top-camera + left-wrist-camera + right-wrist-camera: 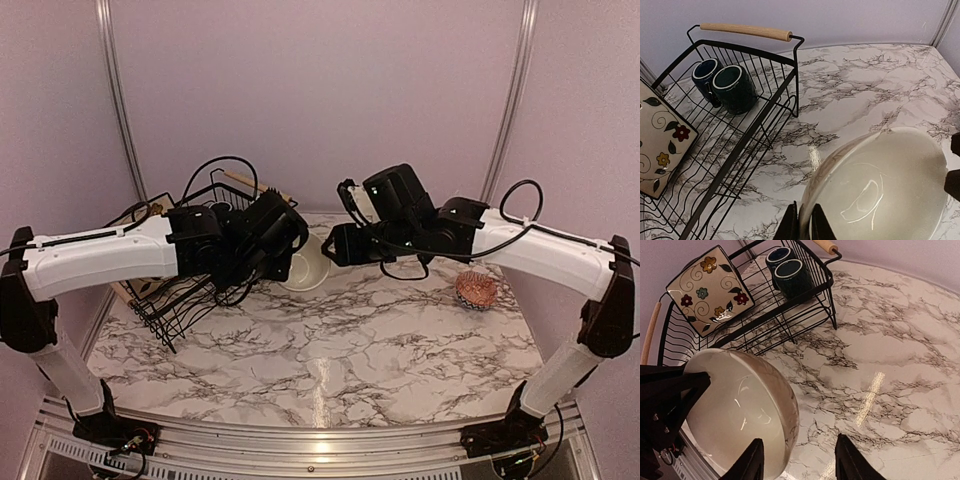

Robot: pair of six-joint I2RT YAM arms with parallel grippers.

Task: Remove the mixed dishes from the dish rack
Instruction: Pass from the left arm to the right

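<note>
Your left gripper [805,227] pinches the cream bowl [880,185] by its rim, holding it clear of the dish rack [750,51] at its three o'clock, seemingly so your right gripper [797,462], jaws apart astride the rim, can take it; two mugs [735,89] lie racked.

1. dish rack [745,140]: black wire, pale wooden handle [745,31].
2. square plate [710,290]: cream, with red, blue and yellow flowers and dark curls.
3. mugs [735,87]: dark blue-green.
4. large bowl [880,185]: glossy off-white.
5. small bowl [477,290], at the table's 3 o'clock: coppery pink, patterned.
6. table [330,350]: white marble, grey-brown veins.
</note>
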